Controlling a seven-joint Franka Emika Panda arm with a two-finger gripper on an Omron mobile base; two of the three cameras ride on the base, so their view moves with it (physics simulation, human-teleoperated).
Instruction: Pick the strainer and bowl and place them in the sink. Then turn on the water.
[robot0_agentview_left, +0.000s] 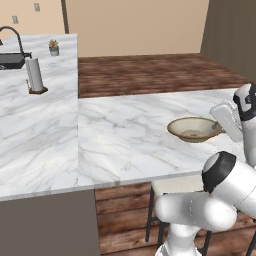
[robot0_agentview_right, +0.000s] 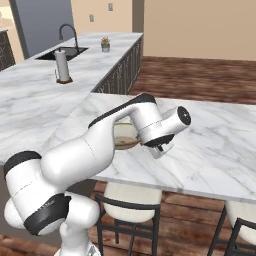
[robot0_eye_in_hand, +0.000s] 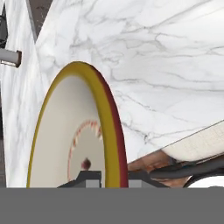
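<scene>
You can read no writing or labels here. The bowl (robot0_agentview_left: 194, 129) is wide, shallow and tan with a darker rim and a pale inside, held just over the middle of the white marble table (robot0_agentview_left: 125, 135). Your pincer (robot0_eye_in_hand: 106, 176) is closed on the bowl's rim, which stands between its 2 dark tips in the hand view. The black sink (robot0_agentview_right: 62, 52) with its slim curved faucet (robot0_agentview_right: 67, 34) lies well apart, at the far end of the table behind a paper towel roll (robot0_agentview_right: 61, 65).
</scene>
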